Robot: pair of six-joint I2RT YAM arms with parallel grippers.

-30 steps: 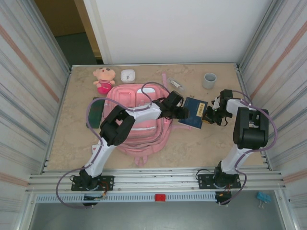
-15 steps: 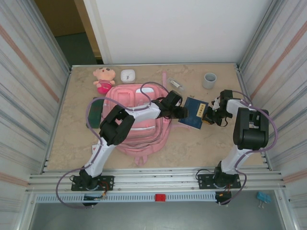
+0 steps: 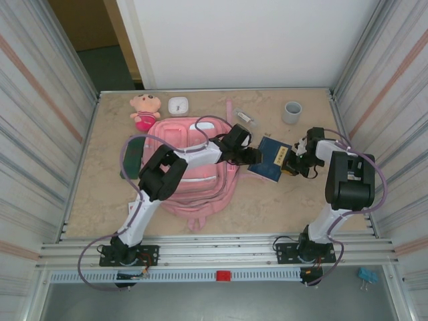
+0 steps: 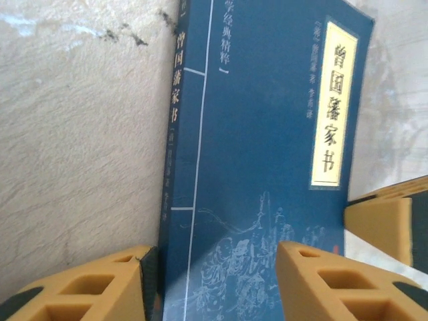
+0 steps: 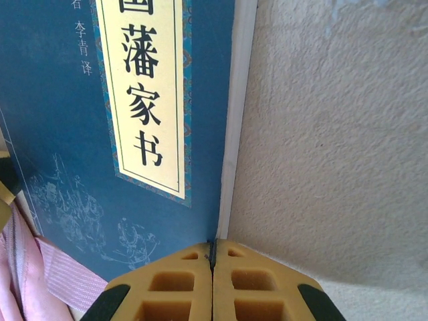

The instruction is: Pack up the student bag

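Seen from above, the blue book [image 3: 271, 158] is lying flat on the table [image 3: 107, 194], just to the right of the student bag [image 3: 200, 194], the big pink backpack that is resting front-up in the middle with the left arm reaching across it. Over the past second the left gripper [image 3: 253, 156] has been drawing back a shade toward the bag, the right gripper [image 3: 291, 165] has been following from the side away from the bag, and the book has turned a little, its bag-side edge still short of the bag's body; the change is slight. At the left wrist, the left gripper [image 4: 212, 253] is standing with its jaws part-way apart, one pad beside the spine and the other over the cover of the book [image 4: 254, 167], not visibly clamping it, while what look like the right gripper's fingertips [image 4: 376, 219] are waiting at the book's edge away from the bag. At the right wrist, the right gripper [image 5: 212, 251] is pressed fully closed, holding nothing, its tips sitting against the page edge of the book [image 5: 100, 134], whose bag-side corner is overlapping a pink strap [image 5: 63, 281] of the bag. Judging from this, the pair is sliding the book toward the bag, and packing it is not yet done.
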